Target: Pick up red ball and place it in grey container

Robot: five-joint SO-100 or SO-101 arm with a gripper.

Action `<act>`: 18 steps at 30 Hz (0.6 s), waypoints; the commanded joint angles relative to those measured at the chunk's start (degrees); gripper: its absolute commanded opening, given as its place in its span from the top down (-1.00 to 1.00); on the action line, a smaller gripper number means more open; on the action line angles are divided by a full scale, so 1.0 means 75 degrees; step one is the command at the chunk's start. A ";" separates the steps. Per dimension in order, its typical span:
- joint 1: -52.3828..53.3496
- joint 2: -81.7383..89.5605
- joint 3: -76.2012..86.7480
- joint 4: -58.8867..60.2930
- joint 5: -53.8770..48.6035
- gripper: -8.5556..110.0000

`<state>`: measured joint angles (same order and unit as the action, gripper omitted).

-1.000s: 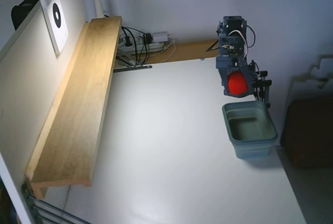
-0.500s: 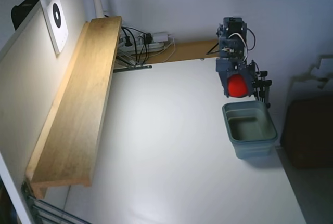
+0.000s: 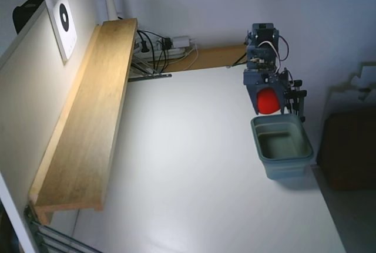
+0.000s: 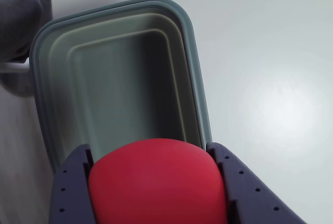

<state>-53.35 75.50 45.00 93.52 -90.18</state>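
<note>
The red ball (image 3: 268, 101) is held in my gripper (image 3: 269, 105), which hangs in the air just beyond the far rim of the grey container (image 3: 282, 145). In the wrist view the ball (image 4: 156, 182) fills the bottom of the picture, clamped between the two dark blue fingers (image 4: 70, 193). My gripper (image 4: 156, 185) is shut on it. The container (image 4: 112, 73) lies open and empty right below and ahead, its long side running away from the camera. The ball is above the container's near end in that view.
A long wooden shelf (image 3: 88, 118) runs along the left wall. Cables and a power strip (image 3: 167, 46) lie at the back. The white table (image 3: 194, 176) ends just right of the container, with a dark object (image 3: 352, 153) beyond the edge.
</note>
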 commanded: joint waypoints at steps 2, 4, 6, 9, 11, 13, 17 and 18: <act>-0.0005 0.0130 -0.0341 0.0069 0.0023 0.47; -0.0005 0.0130 -0.0341 0.0069 0.0023 0.47; -0.0005 0.0130 -0.0341 0.0069 0.0023 0.47; -0.0005 0.0130 -0.0341 0.0069 0.0023 0.47; -0.0005 0.0130 -0.0341 0.0069 0.0023 0.47; -0.0005 0.0138 -0.0304 0.0040 0.0023 0.47; -0.0005 0.0480 0.0652 -0.0575 0.0023 0.47; -0.0005 0.0582 0.0972 -0.0793 0.0023 0.47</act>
<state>-53.35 75.94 48.25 90.88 -90.18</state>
